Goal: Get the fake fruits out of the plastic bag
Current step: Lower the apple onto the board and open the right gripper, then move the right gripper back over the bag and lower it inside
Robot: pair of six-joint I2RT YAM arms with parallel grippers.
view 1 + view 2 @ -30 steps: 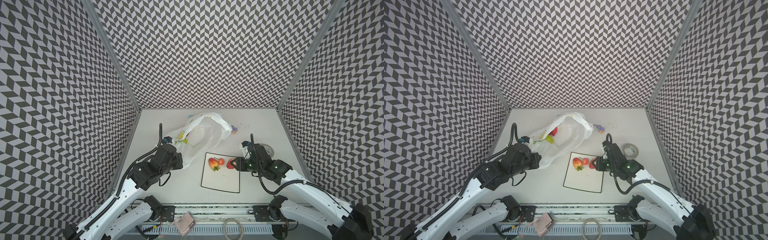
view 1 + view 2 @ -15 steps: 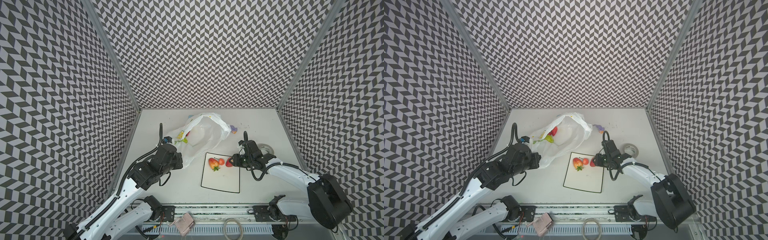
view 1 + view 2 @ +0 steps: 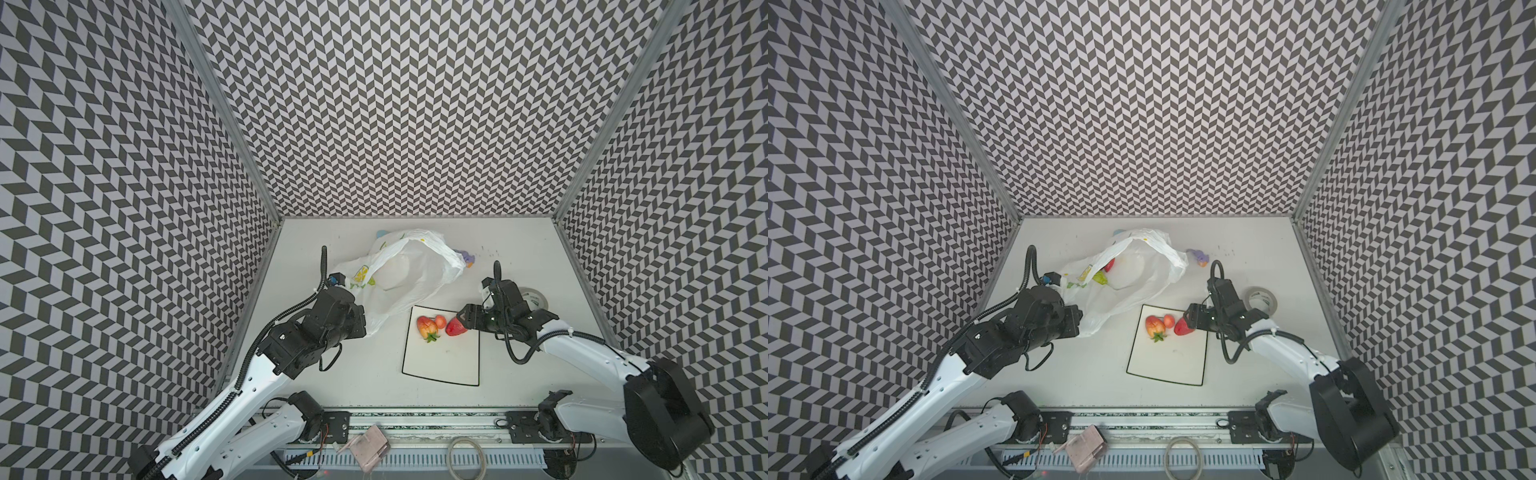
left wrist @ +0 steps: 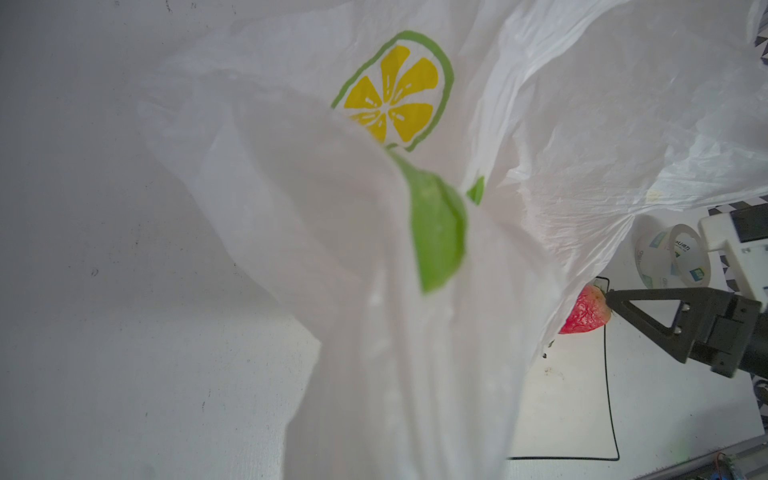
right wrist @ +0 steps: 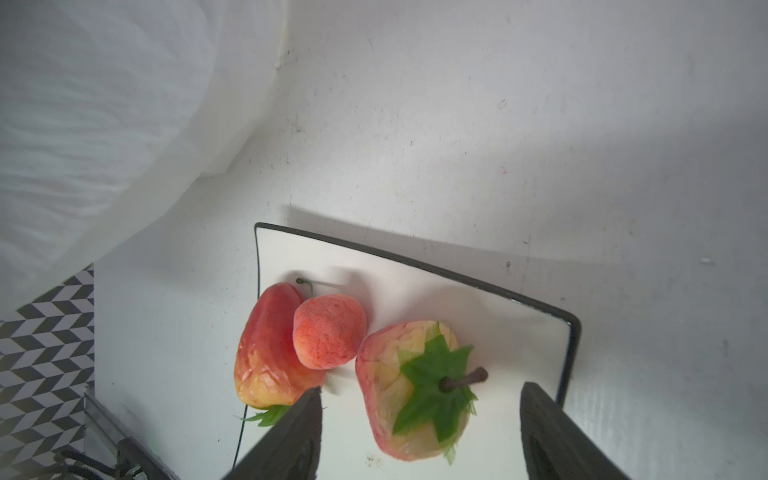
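Squarely betw. right hand's (image 5: 420, 386) spread fingers (image 5: 291, 436), strawberry (image 5: 409, 365) lies on plate (image 5: 511, 328).

We see three walls (image 3: 395, 104) covered in a black-and-white zigzag pattern, joined at the corners by grey metal posts (image 3: 222, 108). Below them lies a white table (image 3: 365, 374), lightly scuffed and speckled. A metal rail (image 3: 436, 417) runs along its near edge. The light is even, and what shadows we find are soft.

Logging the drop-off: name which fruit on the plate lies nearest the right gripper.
The red strawberry at the right of the plate, leaves toward the open right gripper; the other strawberry and the small round fruit lie farther left.
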